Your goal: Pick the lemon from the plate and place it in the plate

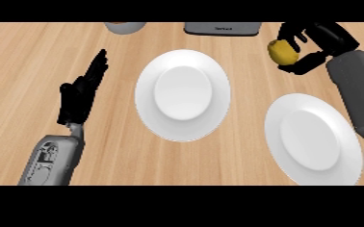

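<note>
At the far left the left hand (80, 94) rests open over the wooden counter (43, 53), fingers straight and pointing up. Next comes the middle plate (150, 107), bare. At the lower right lies a second plate (280, 146), also bare. Above it, at the upper right, the right hand (316, 41) curls its fingers round the lemon (282, 52), held above the counter, apart from both plates. The lemon looks light, stiff and smooth-skinned, likely to roll, so gripping across its middle seems wisest.
</note>
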Controlling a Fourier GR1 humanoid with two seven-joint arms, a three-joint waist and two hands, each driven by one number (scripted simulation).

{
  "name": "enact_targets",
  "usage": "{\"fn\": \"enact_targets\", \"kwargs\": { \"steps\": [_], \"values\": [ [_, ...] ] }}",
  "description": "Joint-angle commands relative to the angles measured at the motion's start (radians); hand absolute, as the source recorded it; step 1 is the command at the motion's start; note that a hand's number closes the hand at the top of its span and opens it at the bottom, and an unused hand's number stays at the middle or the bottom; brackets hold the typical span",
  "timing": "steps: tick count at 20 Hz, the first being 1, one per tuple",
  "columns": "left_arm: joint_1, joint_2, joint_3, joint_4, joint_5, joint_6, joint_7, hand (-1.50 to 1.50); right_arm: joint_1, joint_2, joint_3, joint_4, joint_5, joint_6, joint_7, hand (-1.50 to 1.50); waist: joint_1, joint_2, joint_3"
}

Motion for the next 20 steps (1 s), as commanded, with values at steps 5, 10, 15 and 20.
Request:
{"fn": "enact_targets", "kwargs": {
  "steps": [5, 10, 15, 20],
  "values": [
    [0.007, -0.005, 0.012, -0.004, -0.012, 0.02, 0.012, 0.0, -0.105, 0.155, 0.024, -0.03, -0.059, 0.137, -0.021, 1.5, -0.029, -0.016, -0.003],
    [0.033, 0.03, 0.044, -0.01, 0.006, -0.015, -0.015, 0.0, -0.111, 0.231, 0.069, -0.093, -0.059, 0.233, 0.121, 1.5, -0.041, -0.019, -0.003],
    [0.01, 0.0, 0.031, 0.002, -0.005, 0.001, 0.01, 0.0, -0.073, 0.368, 0.12, -0.122, -0.037, 0.179, 0.17, 1.5, -0.038, -0.016, -0.003],
    [0.019, 0.002, 0.026, -0.006, -0.014, -0.008, -0.004, 0.0, -0.052, 0.464, 0.231, -0.144, -0.018, 0.112, 0.289, 1.5, -0.031, -0.016, -0.003]
  ]
}}
